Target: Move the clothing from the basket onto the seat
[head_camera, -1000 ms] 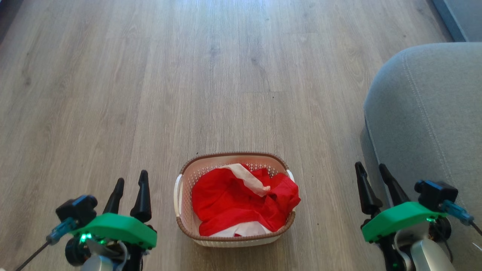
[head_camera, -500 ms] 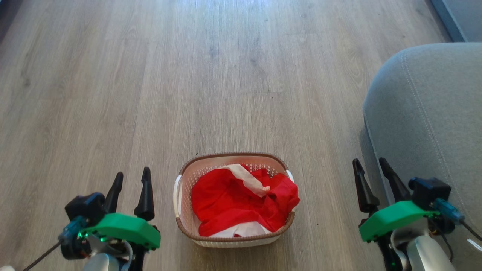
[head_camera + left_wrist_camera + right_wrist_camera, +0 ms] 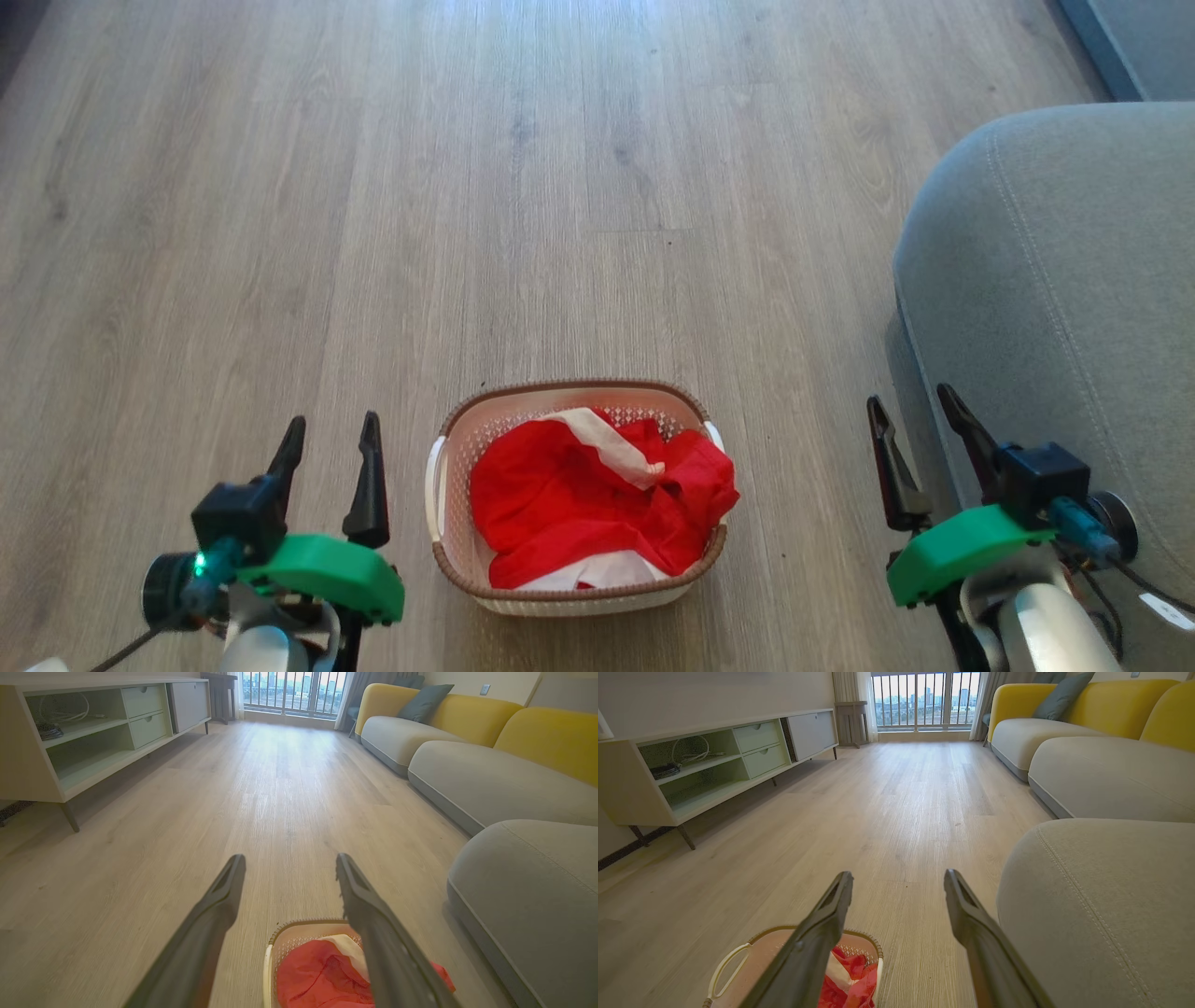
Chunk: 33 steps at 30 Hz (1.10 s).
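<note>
Clothing (image 3: 597, 509) in basket (image 3: 448, 439), on floor (image 3: 467, 187); seat (image 3: 1055, 280) to right.

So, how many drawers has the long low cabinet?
2: an upper pale green drawer and a lower drawer, stacked in the long low cabinet between open shelves and a grey door. The door may hide more.

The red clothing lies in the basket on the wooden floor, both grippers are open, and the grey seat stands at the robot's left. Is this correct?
Not quite. The seat stands at the robot's right, not its left; the head view shows it. The rest holds: the clothing lies in the basket on the floor, and the left gripper and the right gripper are both open.
</note>
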{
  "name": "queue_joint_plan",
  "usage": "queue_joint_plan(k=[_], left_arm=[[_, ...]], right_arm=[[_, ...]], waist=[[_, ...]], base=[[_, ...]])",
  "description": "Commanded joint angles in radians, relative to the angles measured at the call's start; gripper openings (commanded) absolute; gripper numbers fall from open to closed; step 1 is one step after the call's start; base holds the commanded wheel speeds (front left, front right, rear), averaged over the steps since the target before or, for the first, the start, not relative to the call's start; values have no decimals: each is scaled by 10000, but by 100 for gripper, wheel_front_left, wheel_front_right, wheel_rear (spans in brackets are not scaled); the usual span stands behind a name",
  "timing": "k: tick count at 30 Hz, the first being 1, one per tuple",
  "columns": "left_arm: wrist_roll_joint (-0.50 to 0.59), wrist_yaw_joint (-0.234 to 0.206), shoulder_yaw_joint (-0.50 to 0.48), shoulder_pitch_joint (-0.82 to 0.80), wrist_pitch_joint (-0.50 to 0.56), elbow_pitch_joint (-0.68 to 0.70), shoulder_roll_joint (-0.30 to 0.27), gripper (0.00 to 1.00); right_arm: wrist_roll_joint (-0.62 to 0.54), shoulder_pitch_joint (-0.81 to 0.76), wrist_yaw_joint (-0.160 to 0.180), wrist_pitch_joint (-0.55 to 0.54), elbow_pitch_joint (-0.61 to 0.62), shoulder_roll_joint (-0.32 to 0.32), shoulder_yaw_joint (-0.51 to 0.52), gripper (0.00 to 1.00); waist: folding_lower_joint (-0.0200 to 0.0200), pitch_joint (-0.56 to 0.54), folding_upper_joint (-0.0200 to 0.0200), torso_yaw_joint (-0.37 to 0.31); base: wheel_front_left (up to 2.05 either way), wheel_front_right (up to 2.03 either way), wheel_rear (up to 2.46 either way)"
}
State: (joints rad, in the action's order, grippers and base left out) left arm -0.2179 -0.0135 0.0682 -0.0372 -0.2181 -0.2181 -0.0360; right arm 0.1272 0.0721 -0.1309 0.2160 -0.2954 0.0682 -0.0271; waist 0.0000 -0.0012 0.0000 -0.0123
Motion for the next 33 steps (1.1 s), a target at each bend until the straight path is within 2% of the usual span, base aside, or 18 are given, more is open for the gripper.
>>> queue_joint_plan(k=[1,10,28,33], left_arm=[[388,-77,-202,-367,-180,369,-132,100],[1449,-120,-155,-363,-437,390,-143,100],[1289,-116,-122,-276,-437,366,-143,100],[1214,-57,5,-394,-437,257,-143,100]], right_arm=[[-402,446,2,202,370,134,-181,100],[-1501,425,2,458,355,121,-309,100],[-1453,424,2,458,323,116,-297,100],[-1449,577,2,458,445,197,-212,100]], waist=[[0,-17,0,-8],[0,-86,0,2],[0,-74,0,-42],[0,239,0,-176]], base=[[0,0,0],[0,0,0],[0,0,0],[0,0,0]])
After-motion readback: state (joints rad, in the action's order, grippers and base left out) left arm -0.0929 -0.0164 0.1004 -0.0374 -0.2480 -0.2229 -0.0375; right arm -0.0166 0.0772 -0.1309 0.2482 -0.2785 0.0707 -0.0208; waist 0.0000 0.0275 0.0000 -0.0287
